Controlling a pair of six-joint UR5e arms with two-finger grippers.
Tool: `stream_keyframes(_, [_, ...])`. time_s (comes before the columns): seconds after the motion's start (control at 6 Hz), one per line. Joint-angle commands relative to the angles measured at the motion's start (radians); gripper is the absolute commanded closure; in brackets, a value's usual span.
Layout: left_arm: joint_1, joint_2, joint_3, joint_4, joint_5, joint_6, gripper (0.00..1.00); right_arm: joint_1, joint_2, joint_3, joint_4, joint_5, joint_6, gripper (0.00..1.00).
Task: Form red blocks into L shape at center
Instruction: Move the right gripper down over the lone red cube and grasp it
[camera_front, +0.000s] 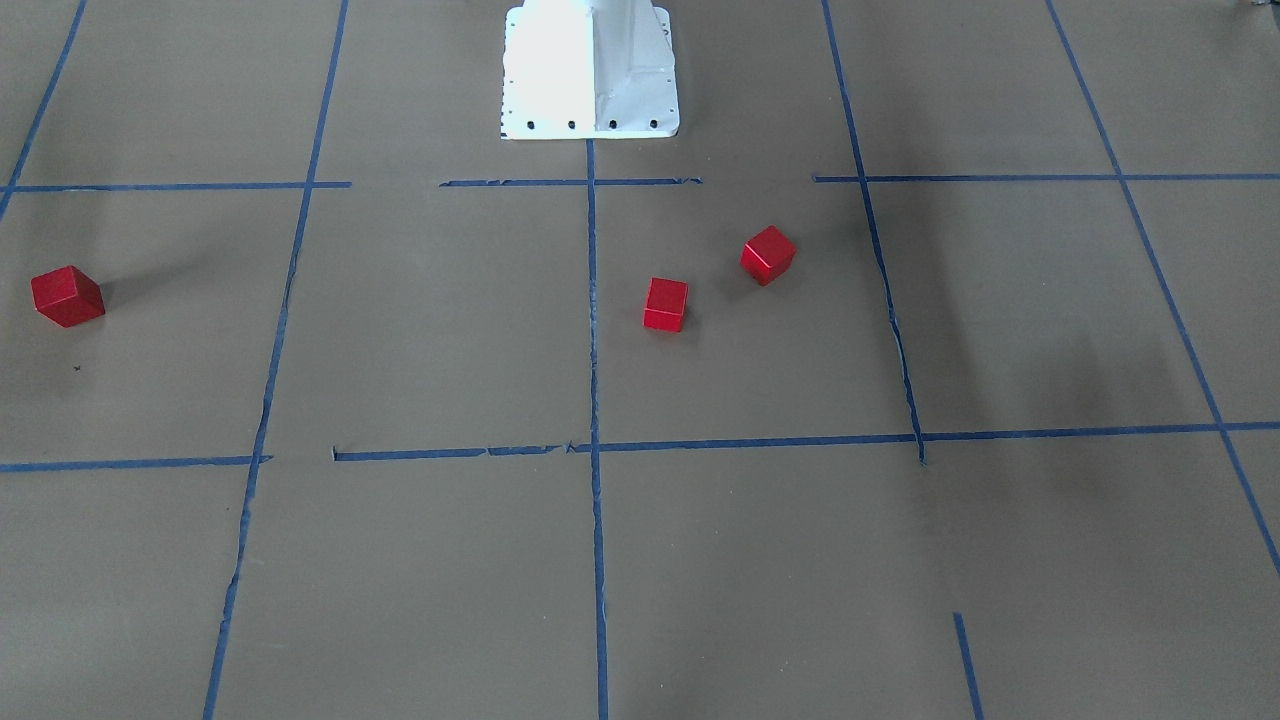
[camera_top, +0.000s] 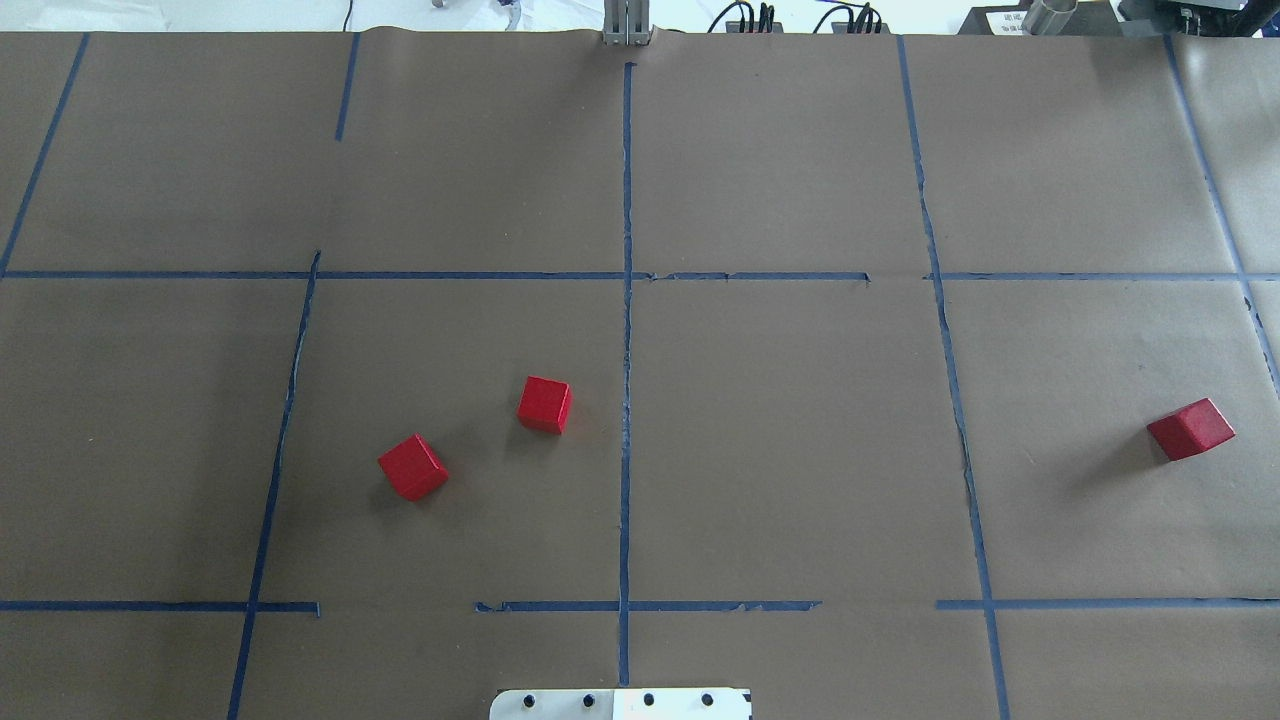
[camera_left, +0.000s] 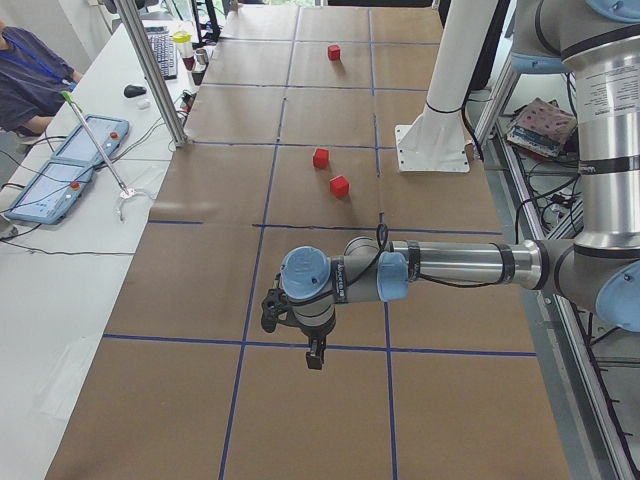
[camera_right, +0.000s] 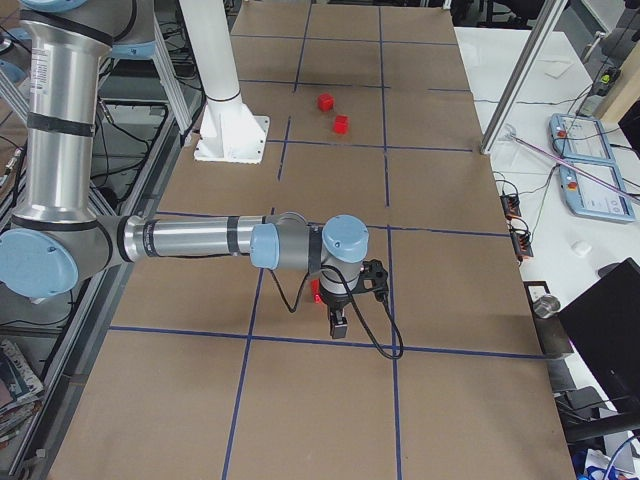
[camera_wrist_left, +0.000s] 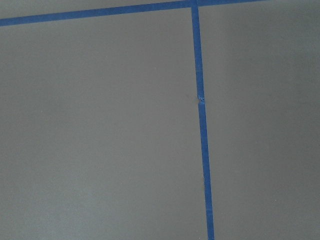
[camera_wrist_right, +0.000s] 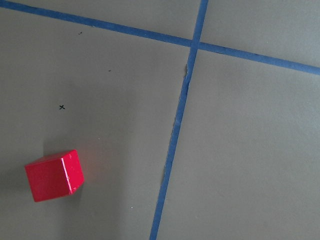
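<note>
The left end effector (camera_left: 314, 360) and the right end effector (camera_right: 338, 328) show only in the side views, pointing down over the desk (camera_top: 150, 450), so I cannot tell whether either is open or closed. The first red block (camera_top: 544, 404) and second red block (camera_top: 412, 467) lie apart in the center (camera_top: 780, 450), on the robot's left of its middle tape line (camera_top: 626, 450). The third red block (camera_top: 1190, 429) sits well outside that cell on the robot's right.

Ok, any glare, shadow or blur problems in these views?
Front-facing view: the white base is largely blown out. Overhead view: soft shadow beside the lone block, everything sharp. Right wrist view: crisp, slight sheen on that block's edge.
</note>
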Motion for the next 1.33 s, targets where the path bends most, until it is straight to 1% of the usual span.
stream_keyframes(0.0, [0.05,-0.012,0.0,-0.009,-0.011,0.005,0.0,-0.153,0.052,0.029,0.087,0.076,0.058,0.0])
stream_keyframes(0.17, [0.051,-0.012,-0.002,-0.009,-0.011,0.006,0.0,-0.217,0.052,0.028,0.198,0.049,0.175,0.0])
stream_keyframes(0.33, [0.051,-0.012,-0.002,-0.009,-0.011,0.006,0.0,-0.235,0.051,0.025,0.259,0.035,0.216,0.0])
stream_keyframes(0.83, [0.051,-0.012,0.0,-0.009,-0.011,0.006,0.0,-0.277,0.018,0.017,0.277,0.032,0.222,0.0])
stream_keyframes(1.0, [0.052,-0.012,-0.002,-0.009,-0.011,0.006,0.0,-0.334,-0.02,0.015,0.387,-0.009,0.312,0.0])
stream_keyframes(1.17, [0.052,-0.012,-0.002,-0.009,-0.011,0.006,0.0,-0.386,-0.064,-0.012,0.548,-0.023,0.416,0.0])
